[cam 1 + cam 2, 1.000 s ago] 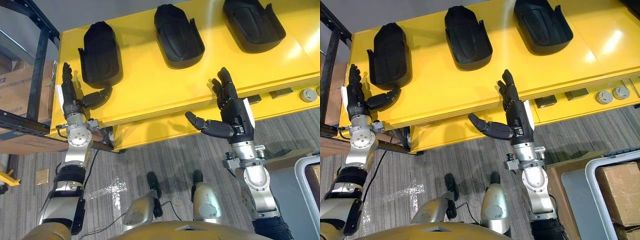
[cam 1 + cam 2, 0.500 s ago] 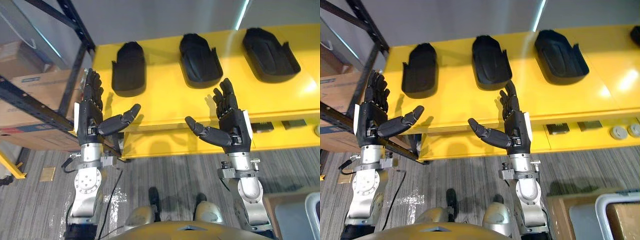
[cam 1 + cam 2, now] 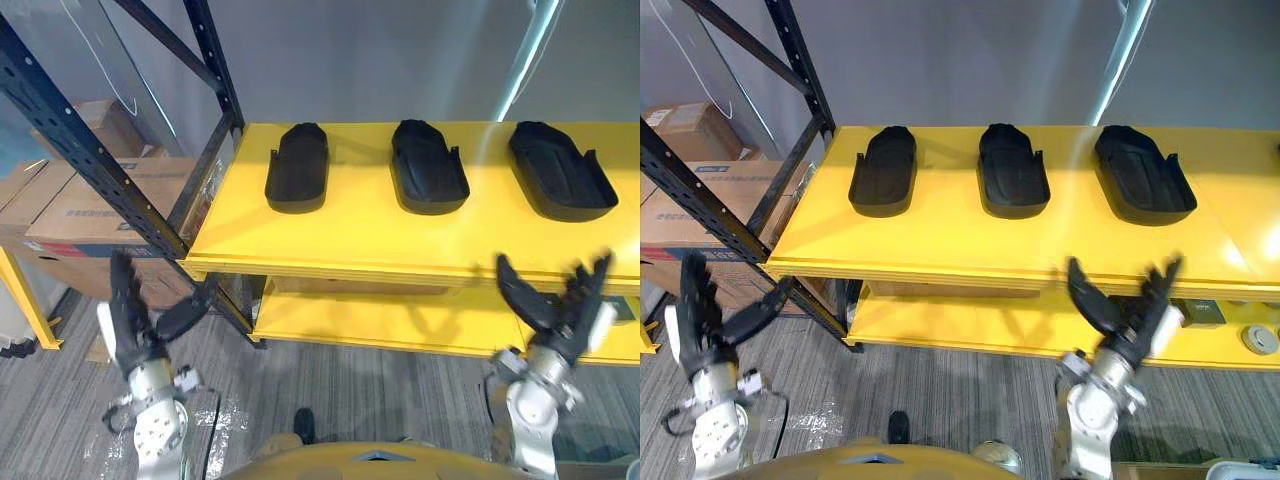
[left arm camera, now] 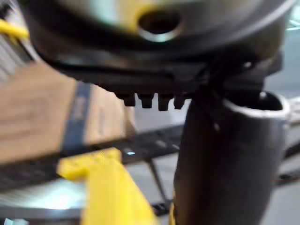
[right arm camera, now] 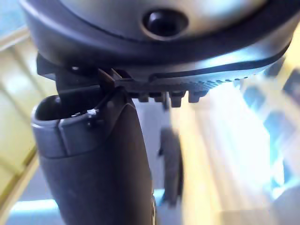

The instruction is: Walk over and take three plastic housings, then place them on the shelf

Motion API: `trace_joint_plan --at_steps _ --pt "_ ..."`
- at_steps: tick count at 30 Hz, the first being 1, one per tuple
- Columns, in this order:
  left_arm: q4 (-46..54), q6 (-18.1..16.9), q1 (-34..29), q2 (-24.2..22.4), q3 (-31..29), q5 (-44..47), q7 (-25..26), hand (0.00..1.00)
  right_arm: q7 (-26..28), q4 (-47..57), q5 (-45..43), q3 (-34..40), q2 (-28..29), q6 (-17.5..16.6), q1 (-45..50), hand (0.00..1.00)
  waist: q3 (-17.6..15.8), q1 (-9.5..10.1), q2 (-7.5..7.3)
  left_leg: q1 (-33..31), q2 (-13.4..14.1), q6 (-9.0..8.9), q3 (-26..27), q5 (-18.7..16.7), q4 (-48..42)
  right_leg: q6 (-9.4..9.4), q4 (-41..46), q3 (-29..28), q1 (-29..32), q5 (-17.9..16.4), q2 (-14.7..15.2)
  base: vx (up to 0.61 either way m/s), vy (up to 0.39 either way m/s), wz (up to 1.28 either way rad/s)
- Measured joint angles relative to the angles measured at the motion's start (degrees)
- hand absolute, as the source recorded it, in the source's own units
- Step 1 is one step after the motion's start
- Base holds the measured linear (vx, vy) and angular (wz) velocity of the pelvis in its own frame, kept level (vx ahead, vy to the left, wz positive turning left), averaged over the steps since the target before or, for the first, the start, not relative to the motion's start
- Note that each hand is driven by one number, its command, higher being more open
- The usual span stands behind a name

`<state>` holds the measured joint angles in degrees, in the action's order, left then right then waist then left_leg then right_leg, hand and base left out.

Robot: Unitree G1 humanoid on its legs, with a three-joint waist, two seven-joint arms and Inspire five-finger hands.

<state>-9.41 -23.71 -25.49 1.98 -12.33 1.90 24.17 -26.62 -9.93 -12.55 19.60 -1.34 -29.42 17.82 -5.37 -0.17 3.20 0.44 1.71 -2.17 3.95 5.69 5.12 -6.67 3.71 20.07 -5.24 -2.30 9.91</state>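
yellow table (image 3: 360,235) carried the left housing (image 3: 297,168), middle housing (image 3: 428,168) and right housing (image 3: 560,184) in a row, untouched, while the left hand (image 3: 130,328) and right hand (image 3: 563,320) hung low before its edge, fingers spread and empty.

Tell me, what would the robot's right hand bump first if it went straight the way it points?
Probably the front edge of the yellow table, just past the open right hand. If it cleared that edge, the right-most black plastic shell would be next. Depth is hard to judge here.
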Motion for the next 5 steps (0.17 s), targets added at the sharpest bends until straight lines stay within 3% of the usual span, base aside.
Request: trace_joint_plan --at_steps 5 --pt "-22.5 0.2 0.3 -1.5 -0.2 0.4 0.4 1.0 -1.2 -15.7 -2.3 3.4 1.6 0.2 1.8 1.0 0.6 -0.07 -2.06 0.3 0.1 -0.21 0.1 -0.1 0.0 0.19 0.0 0.0 -0.1 -0.2 -0.1 0.0 0.0 0.0"
